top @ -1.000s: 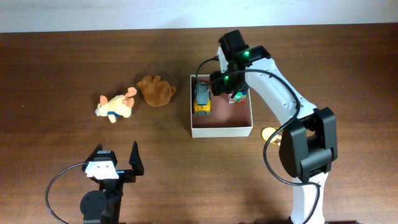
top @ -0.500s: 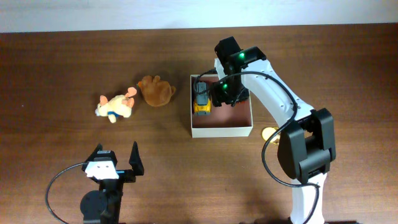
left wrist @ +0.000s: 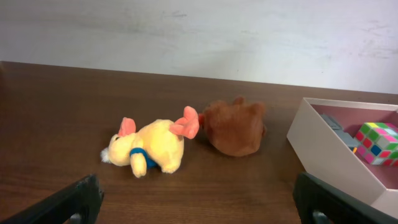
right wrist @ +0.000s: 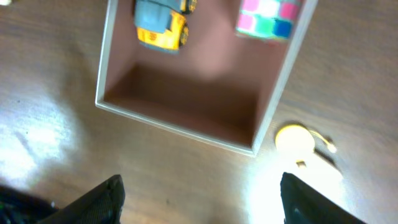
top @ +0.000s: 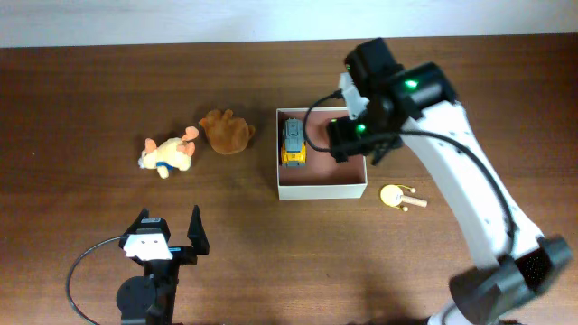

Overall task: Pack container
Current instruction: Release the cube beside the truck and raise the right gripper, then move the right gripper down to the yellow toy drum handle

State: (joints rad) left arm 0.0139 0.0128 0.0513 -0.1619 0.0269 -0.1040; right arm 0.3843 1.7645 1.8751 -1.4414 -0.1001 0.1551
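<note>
My right arm: reaches over the container (top: 322, 190), wrist facing down.
My right gripper (right wrist: 202, 196): spread apart, holding nothing.
My left gripper (top: 170, 218): spread wide, near edge.

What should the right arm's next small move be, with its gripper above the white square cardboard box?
Probably shift the right gripper toward the small round yellow toy on the table beside the white cardboard box. Its jaws stand open and empty, the multicoloured cube and yellow toy truck lie inside, and that toy is the nearest thing outside.

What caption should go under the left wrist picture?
Yellow plush and brown plush lie near the container, which holds a colourful cube.
</note>
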